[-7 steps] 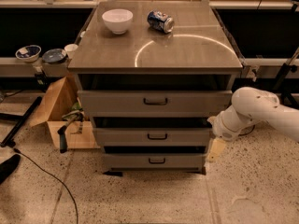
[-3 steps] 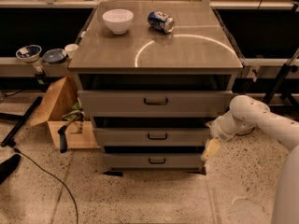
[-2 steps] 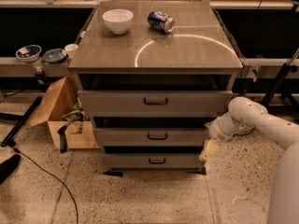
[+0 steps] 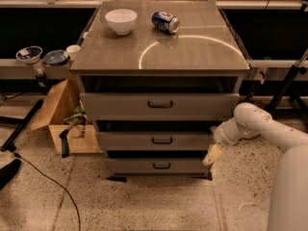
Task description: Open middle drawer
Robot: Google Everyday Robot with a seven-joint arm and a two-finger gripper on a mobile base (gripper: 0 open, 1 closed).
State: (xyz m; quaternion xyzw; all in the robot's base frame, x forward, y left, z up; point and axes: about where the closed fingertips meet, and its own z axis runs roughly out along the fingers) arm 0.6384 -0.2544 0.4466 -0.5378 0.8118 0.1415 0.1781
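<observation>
Here the gripper hangs just beside the middle drawer, which lies at its ten o'clock. Spread or pressed together, I cannot tell.

White arm low and bent, gripper angled downward beneath wrist.

Nothing you can read here: the can on the cabinet top carries blue print, but no words come through. Your gripper hangs just beside the middle drawer, at its right end.
</observation>
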